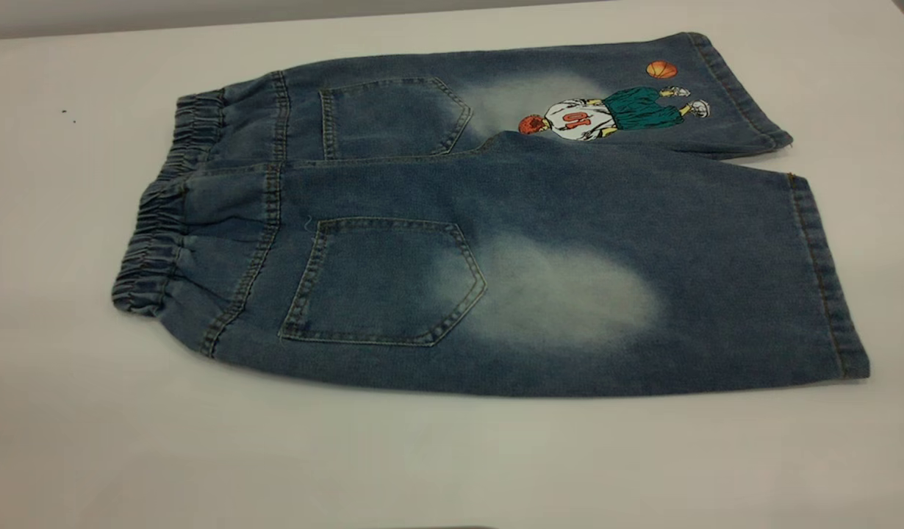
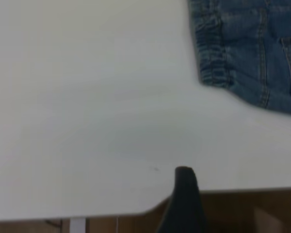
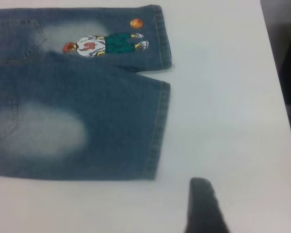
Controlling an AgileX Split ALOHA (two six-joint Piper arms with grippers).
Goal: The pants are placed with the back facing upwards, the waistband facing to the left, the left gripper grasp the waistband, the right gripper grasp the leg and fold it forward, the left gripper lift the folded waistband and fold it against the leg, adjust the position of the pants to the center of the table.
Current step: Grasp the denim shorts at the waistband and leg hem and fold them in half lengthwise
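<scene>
Two back pockets are seen facing up in the exterior view, where the pants (image 1: 496,242) are spread flat on the table (image 1: 452,463). The waistband (image 1: 162,220) is turned to the left and both hems to the right. The leg (image 1: 643,294) with the pale patch is laid nearer the camera, slightly overlapping the far leg, on which the cartoon print (image 1: 614,114) of a basketball player is shown. Neither arm is caught in this view.

In the left wrist view, one corner of the waistband (image 2: 213,53) and some denim beside it are seen on the white surface. A single black finger of the left gripper (image 2: 184,194) is seen over the table edge, well apart from the cloth. Whether its jaws are open or closed cannot be told.

In the right wrist view, the two hems are seen with the print (image 3: 104,43) on the farther leg and the faded patch on the plain leg (image 3: 87,131). One dark fingertip of the right gripper (image 3: 203,204) is held above bare table, near the plain hem's corner but not touching it. The state of its jaws cannot be told either.
</scene>
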